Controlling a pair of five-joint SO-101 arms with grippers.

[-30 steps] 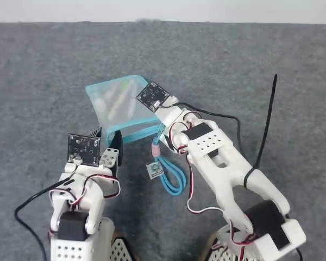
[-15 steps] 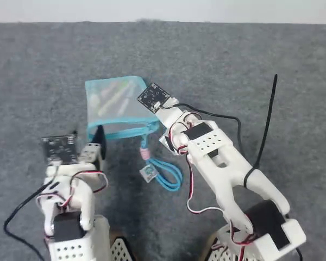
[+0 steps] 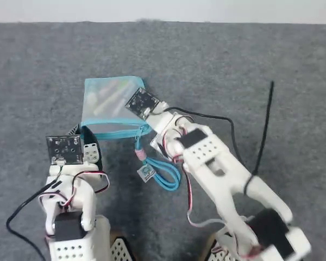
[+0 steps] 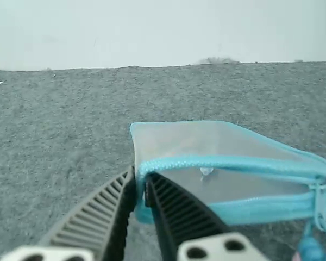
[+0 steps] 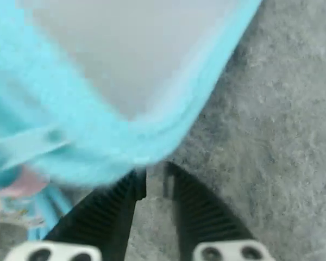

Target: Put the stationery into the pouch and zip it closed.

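The see-through, blue-edged pouch (image 3: 106, 111) lies on the grey table (image 3: 250, 65), stationery (image 3: 110, 97) inside. The left gripper (image 4: 140, 182) pinches its corner. The right gripper (image 5: 155, 175) has its jaws slightly apart. I think zipping comes next: it must grab the zip pull (image 4: 318, 197).

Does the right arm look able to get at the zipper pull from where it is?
Probably yes: the zipper pull lies uncovered just beside the right gripper, while the left gripper pinches the pouch at its other corner.
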